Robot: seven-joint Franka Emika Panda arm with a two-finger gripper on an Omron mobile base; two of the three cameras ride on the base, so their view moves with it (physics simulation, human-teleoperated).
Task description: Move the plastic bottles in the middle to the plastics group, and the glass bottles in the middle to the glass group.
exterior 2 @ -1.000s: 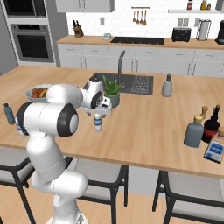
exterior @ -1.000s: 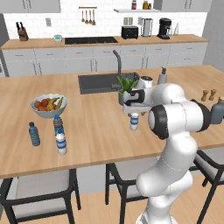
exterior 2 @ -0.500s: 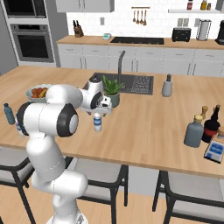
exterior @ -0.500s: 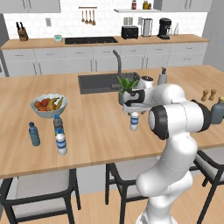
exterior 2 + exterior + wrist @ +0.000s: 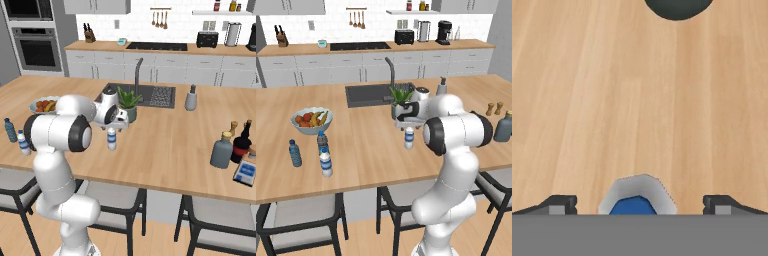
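Observation:
A small clear plastic bottle (image 5: 409, 138) with a blue cap and blue label stands upright mid-counter, in front of the potted plant. My gripper (image 5: 408, 124) hangs straight above it, open, one finger on each side of the cap and neither touching. In the hand view the bottle's top (image 5: 637, 196) sits between the wide-apart fingertips (image 5: 558, 205). From the right the same bottle (image 5: 112, 139) stands under the gripper (image 5: 113, 125). At the left, a blue bottle (image 5: 294, 153), a dark one (image 5: 322, 142) and a clear one (image 5: 326, 163) stand together. A large grey-blue glass bottle (image 5: 221, 150) stands at the right.
A potted plant (image 5: 400, 100) stands just behind the gripper, with the sink (image 5: 368, 94) and faucet behind it. A fruit bowl (image 5: 310, 120) is at the left. A grey dispenser (image 5: 191, 98), a dark bottle (image 5: 241, 145) and a small box (image 5: 246, 172) are on the right.

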